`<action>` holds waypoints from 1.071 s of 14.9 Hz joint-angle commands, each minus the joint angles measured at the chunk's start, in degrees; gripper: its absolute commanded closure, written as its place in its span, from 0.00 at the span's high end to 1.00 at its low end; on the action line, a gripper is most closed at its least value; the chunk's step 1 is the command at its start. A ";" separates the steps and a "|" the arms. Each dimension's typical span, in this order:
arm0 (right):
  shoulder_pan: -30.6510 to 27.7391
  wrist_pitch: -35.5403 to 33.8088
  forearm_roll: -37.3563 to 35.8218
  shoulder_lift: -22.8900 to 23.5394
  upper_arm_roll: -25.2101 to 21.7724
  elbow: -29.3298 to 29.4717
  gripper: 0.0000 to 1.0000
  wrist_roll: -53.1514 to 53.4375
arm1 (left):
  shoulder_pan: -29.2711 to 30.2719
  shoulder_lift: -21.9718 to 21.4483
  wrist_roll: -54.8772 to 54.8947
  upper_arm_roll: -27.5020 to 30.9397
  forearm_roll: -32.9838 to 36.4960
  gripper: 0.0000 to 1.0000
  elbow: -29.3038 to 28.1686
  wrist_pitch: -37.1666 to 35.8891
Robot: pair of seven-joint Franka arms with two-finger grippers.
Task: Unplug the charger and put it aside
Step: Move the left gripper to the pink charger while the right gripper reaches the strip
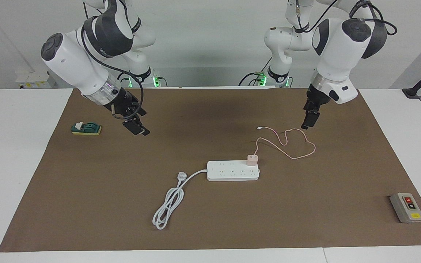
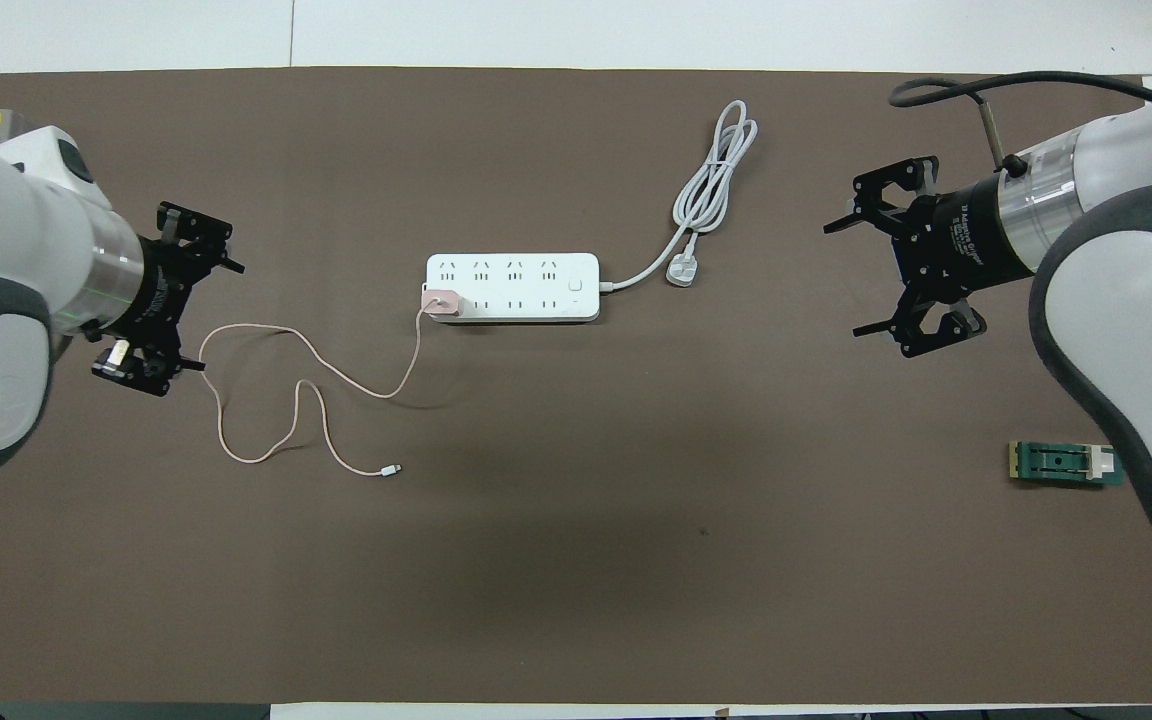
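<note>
charger [image 1: 252,159] upright in power strip [image 1: 232,171]

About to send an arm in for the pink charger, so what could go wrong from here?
The charger sits plugged in at one end of the loose power strip, so pulling it may lift or drag the strip unless the other arm pins it. Its pink cable loops under the left gripper and could snag. The right gripper is moving over bare mat.
</note>
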 commanded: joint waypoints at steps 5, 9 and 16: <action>4.04 9.58 8.69 6.19 0.24 -1.58 1.00 11.60 | -4.74 8.61 -22.59 0.77 1.39 1.00 3.29 3.66; 7.29 11.61 12.02 9.18 0.41 -1.50 1.00 3.28 | -6.06 10.63 -26.19 0.59 0.43 1.00 2.59 6.64; 9.15 18.62 15.37 9.27 0.41 -6.06 1.00 1.32 | -8.61 11.51 -29.27 0.33 -2.83 1.00 -0.40 14.73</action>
